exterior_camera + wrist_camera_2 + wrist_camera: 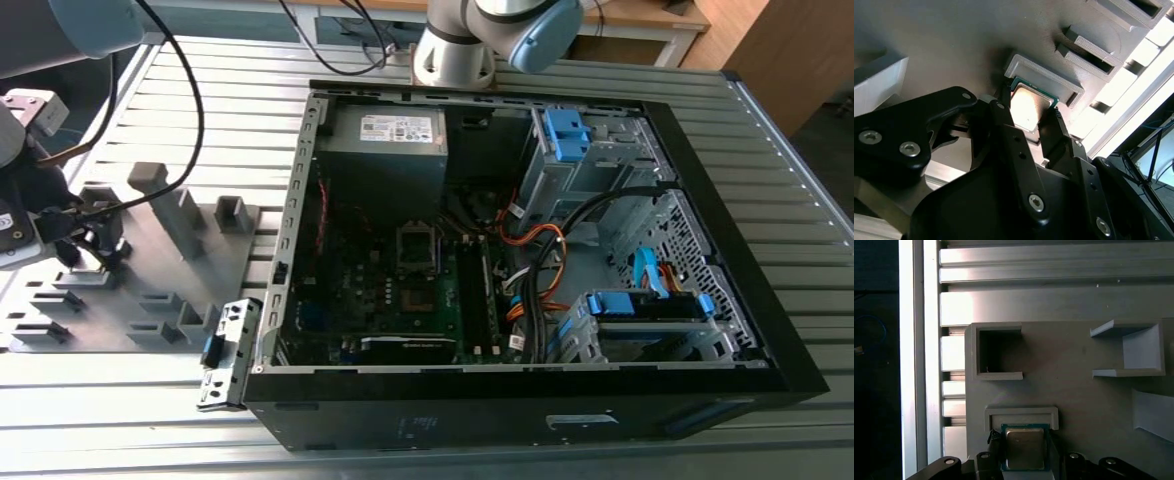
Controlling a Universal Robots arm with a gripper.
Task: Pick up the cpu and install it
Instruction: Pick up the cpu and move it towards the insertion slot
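The claw [1030,116] grips the small flat silver-grey square cpu [1027,106] by opposite edges; we judge it light, stiff, fragile.

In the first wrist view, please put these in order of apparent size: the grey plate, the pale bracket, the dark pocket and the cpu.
1. grey plate, by far the largest
2. pale bracket
3. dark pocket, only a little smaller than the bracket, so these two are close
4. cpu, the smallest
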